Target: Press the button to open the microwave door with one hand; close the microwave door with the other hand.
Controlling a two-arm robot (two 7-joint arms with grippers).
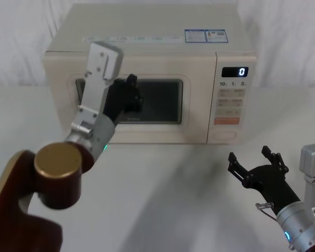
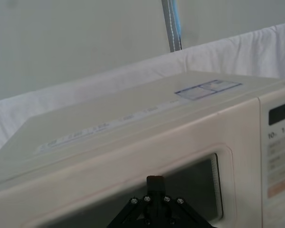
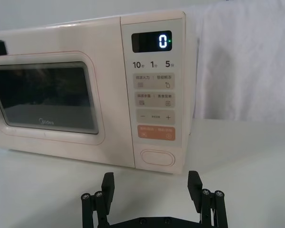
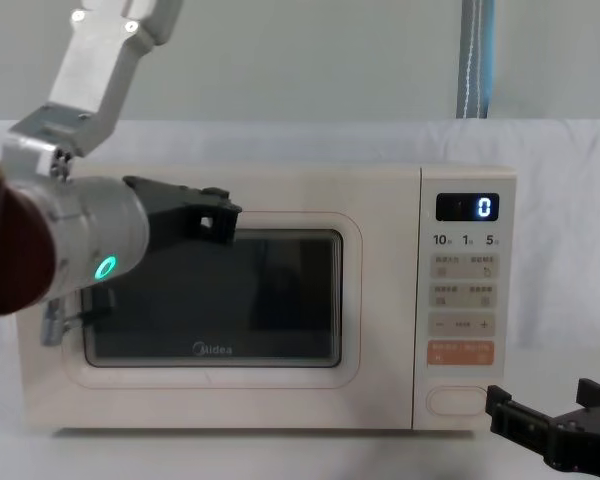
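Note:
The cream microwave [image 1: 147, 37] stands at the back of the white table, and its display [image 3: 152, 42] reads 0. The microwave door [image 1: 194, 100] lies flush with the body. The button [image 3: 157, 157] is the wide pill-shaped key at the bottom of the panel, under the orange key [image 3: 156, 133]. My left gripper [image 1: 132, 92] is raised in front of the door's dark window, near its upper left, with its fingers shut together [image 2: 155, 180]. Whether it touches the door I cannot tell. My right gripper [image 3: 151, 178] hovers low over the table just in front of the button [image 1: 223, 135], open, holding nothing.
White cloth [image 1: 283, 42] hangs behind and beside the microwave. A blue-grey strap [image 4: 476, 60] hangs on the wall behind. My left arm's brown and gold elbow [image 1: 58, 168] fills the near left. The table [image 1: 173, 189] between the arms is bare.

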